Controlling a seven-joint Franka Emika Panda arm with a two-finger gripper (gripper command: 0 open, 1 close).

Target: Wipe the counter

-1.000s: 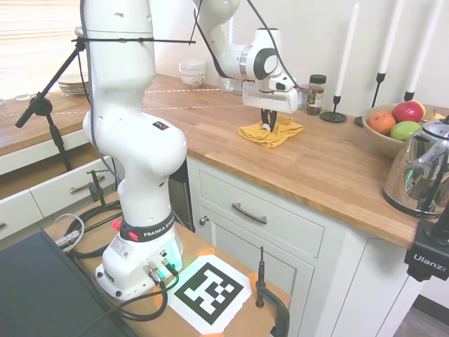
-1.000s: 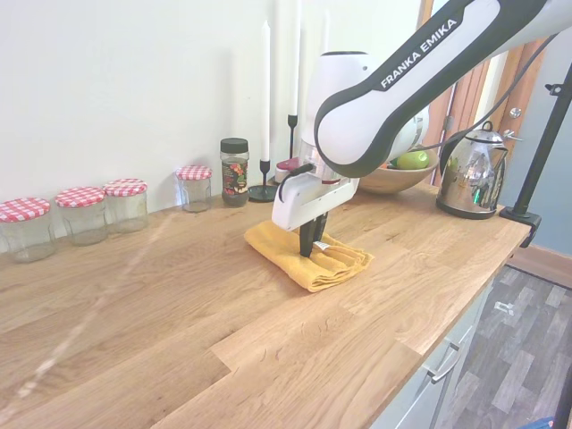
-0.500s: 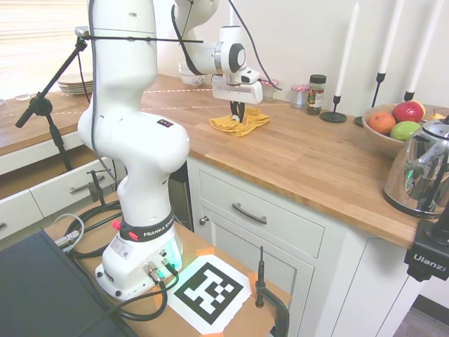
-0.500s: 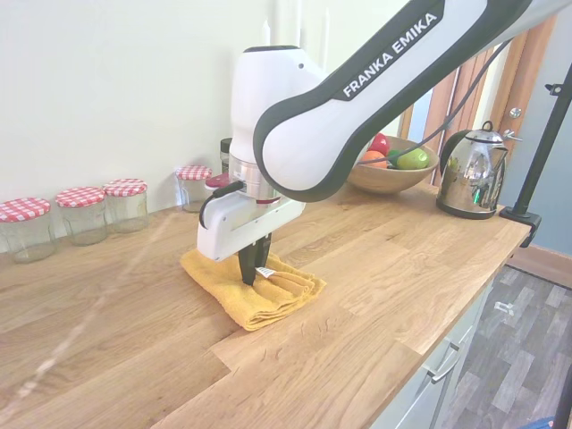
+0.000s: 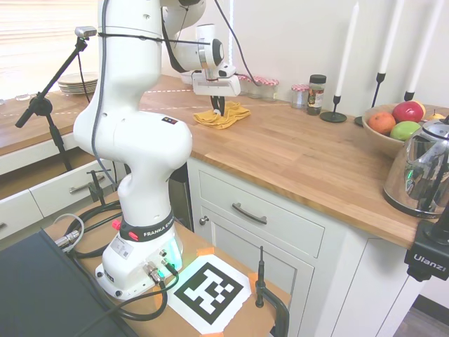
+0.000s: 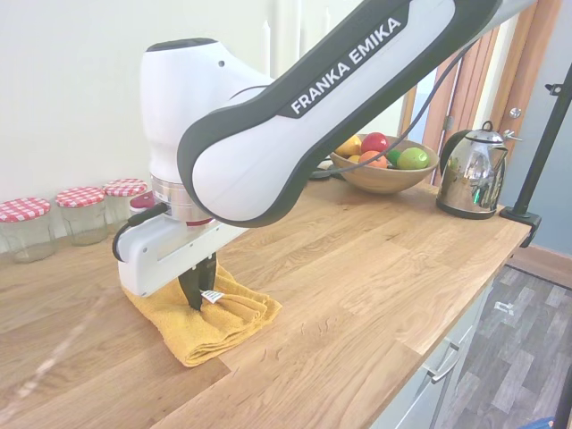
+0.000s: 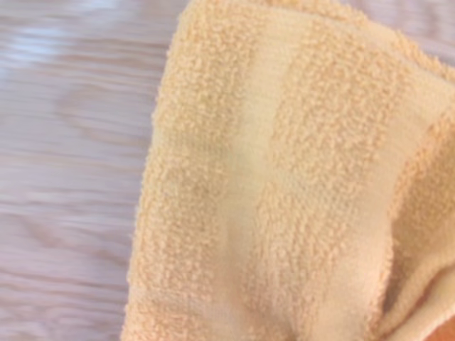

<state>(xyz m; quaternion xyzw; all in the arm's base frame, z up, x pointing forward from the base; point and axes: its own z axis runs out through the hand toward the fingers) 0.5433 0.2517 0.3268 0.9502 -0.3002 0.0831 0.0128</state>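
My hand (image 6: pixel 195 295) pinches the yellow towel (image 6: pixel 201 317) at its bunched middle, pressing it flat on the surface (image 6: pixel 357 268), near the jars (image 6: pixel 85 210). Soft, light terry: I judge it will crumple and drag, so a central, low grip suits.

On the counter (image 6: pixel 357 268), bare wood stretches from the yellow cloth (image 6: pixel 201 317) toward 3 o'clock in the second exterior view, as far as the kettle (image 6: pixel 471 170) and fruit bowl (image 6: pixel 384 174). Toward 10 o'clock, red-lidded jars (image 6: pixel 85 213) line the wall. Toward 6 o'clock lies open wood up to the front edge.
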